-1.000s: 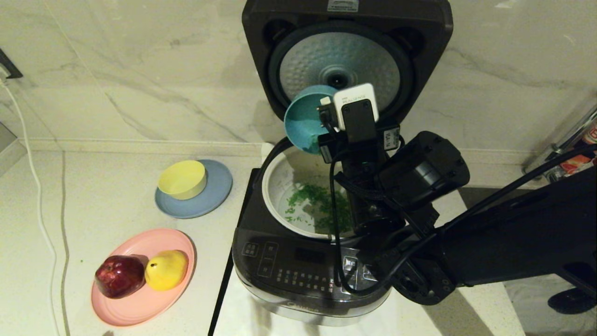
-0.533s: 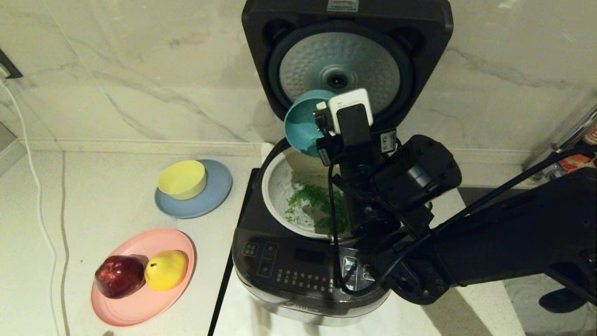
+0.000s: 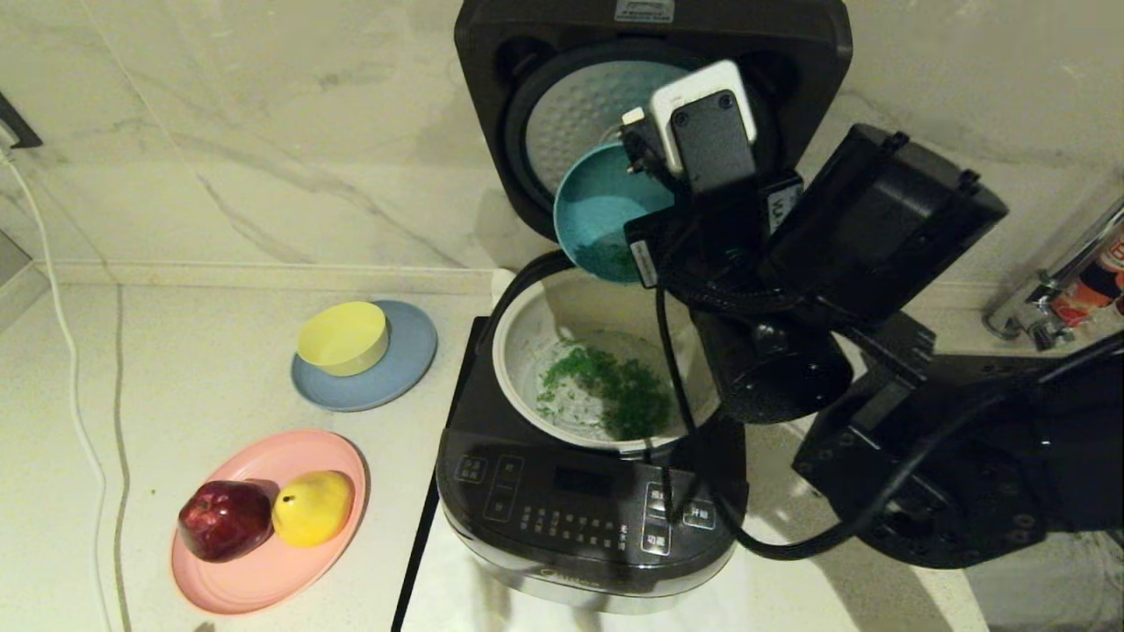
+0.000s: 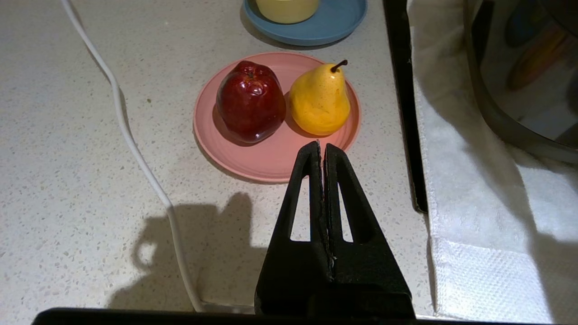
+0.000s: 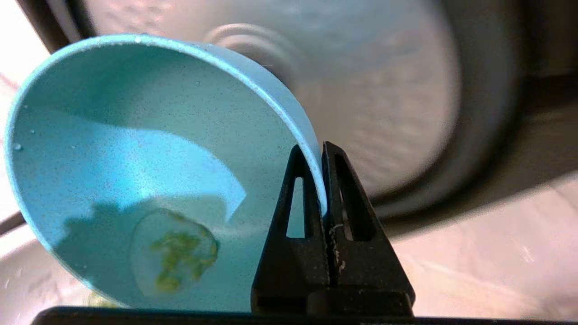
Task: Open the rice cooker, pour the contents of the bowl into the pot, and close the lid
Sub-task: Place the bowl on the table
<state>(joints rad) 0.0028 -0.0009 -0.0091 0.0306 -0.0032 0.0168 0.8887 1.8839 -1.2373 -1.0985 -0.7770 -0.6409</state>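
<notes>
Overhead, speckled counter (image 3: 202,386), marble wall (image 3: 263,132), right gripper (image 5: 321,151) pinching bowl (image 5: 135,171), left gripper (image 4: 321,151) closed, idle.

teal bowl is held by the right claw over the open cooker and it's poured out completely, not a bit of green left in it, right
Not quite. The right claw does grip the teal bowl by its rim over the open cooker, but the bowl is not fully emptied: the right wrist view shows a small clump of green bits left inside it. Most lie in the pot.

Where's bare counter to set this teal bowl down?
Bare counter lies left of the grey-blue plate and pink plate, out to the white cord. Crowded: the plates themselves, and the cooker side, where the right gripper holds the bowl.
</notes>
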